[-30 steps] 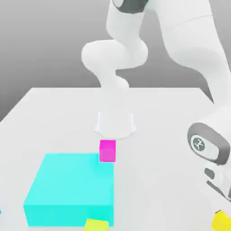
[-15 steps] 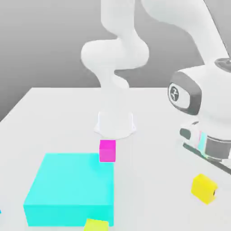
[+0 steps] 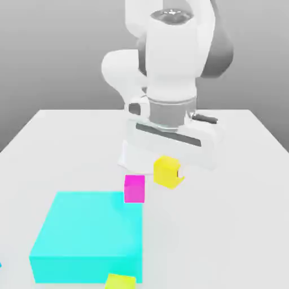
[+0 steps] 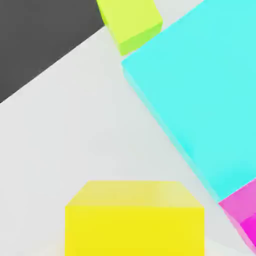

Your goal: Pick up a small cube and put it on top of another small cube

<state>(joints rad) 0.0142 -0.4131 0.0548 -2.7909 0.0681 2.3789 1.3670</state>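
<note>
The small bright yellow cube [image 3: 165, 171] hangs in the air under the hand, and my gripper [image 3: 169, 173] is shut on it. It is just to the exterior view's right of the small magenta cube [image 3: 134, 188] and a little higher, not over it. The magenta cube rests on top of the far right corner of the cyan block. In the hand view the yellow cube [image 4: 135, 220] fills the lower middle, and an edge of the magenta cube [image 4: 242, 210] shows beside it.
A big flat cyan block [image 3: 90, 234] lies at the front left, seen also in the hand view [image 4: 205, 85]. A lime-yellow small cube [image 3: 120, 281] sits at its front edge. The arm's white base [image 3: 144, 155] stands just behind the magenta cube.
The hand has swung from the exterior view's front right up and left across the table, carrying the yellow cube off the surface to a spot beside the magenta cube.
</note>
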